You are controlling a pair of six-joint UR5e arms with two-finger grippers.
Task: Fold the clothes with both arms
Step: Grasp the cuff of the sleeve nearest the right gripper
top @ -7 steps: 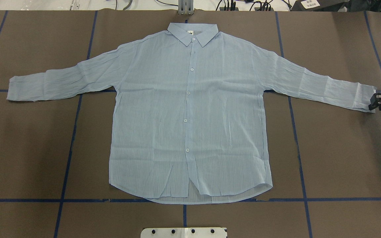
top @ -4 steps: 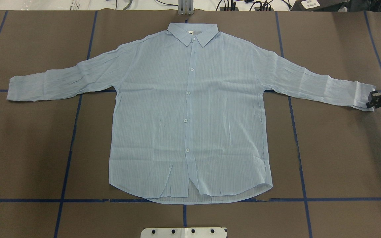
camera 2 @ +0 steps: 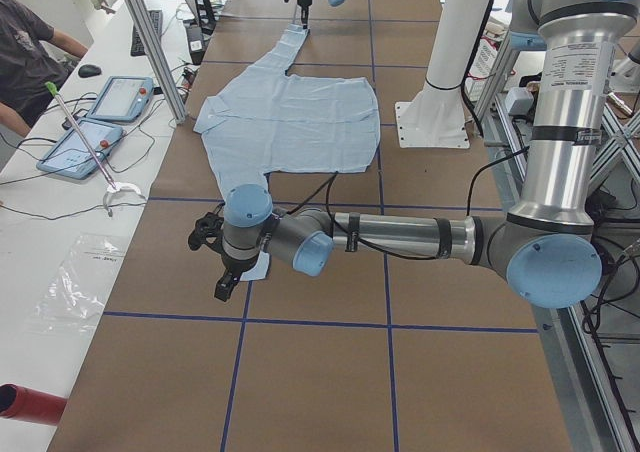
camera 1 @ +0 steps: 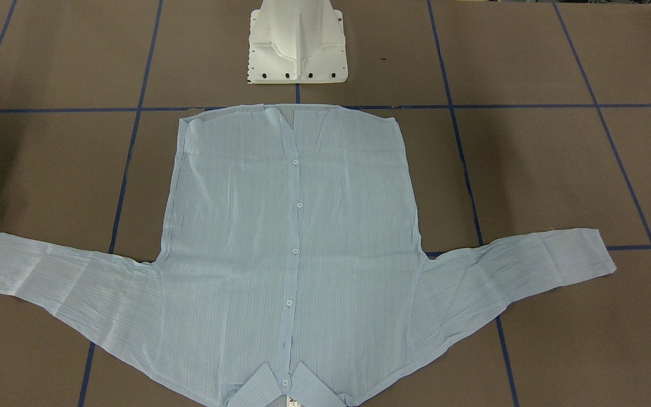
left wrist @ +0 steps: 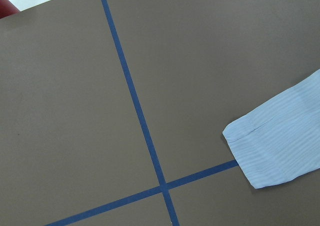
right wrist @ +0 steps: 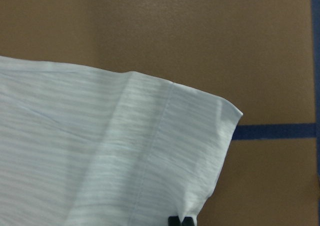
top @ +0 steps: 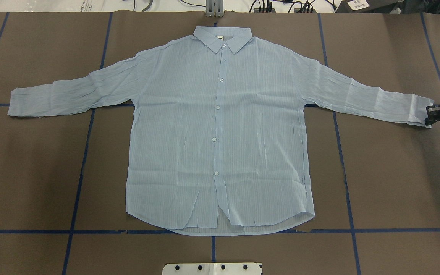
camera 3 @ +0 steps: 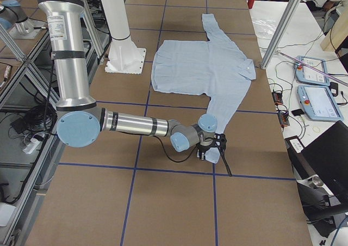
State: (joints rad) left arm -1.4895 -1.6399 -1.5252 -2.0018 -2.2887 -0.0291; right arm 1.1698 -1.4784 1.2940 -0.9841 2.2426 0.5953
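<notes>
The pale blue striped shirt point(top: 220, 130) lies flat, buttons up, with its collar at the far side and both sleeves spread out. My right gripper point(top: 430, 115) is at the end of the right sleeve, shut on the corner of the cuff point(top: 420, 112). The right wrist view shows the cuff point(right wrist: 190, 136) puckered at a black fingertip point(right wrist: 180, 221). My left gripper point(camera 2: 223, 290) hovers high beside the left cuff point(camera 2: 258, 268); it is open. The left wrist view shows that cuff point(left wrist: 275, 151) lying flat and no fingers.
The white pedestal base point(top: 212, 268) stands at the near edge by the shirt's hem. Blue tape lines point(top: 78, 179) cross the brown table. A side bench holds tablets point(camera 2: 100, 122), and an operator point(camera 2: 25, 42) stands there.
My right gripper has moved slightly toward the shirt's middle, and the cuff corner has shifted with it. The rest of the shirt has not moved.
</notes>
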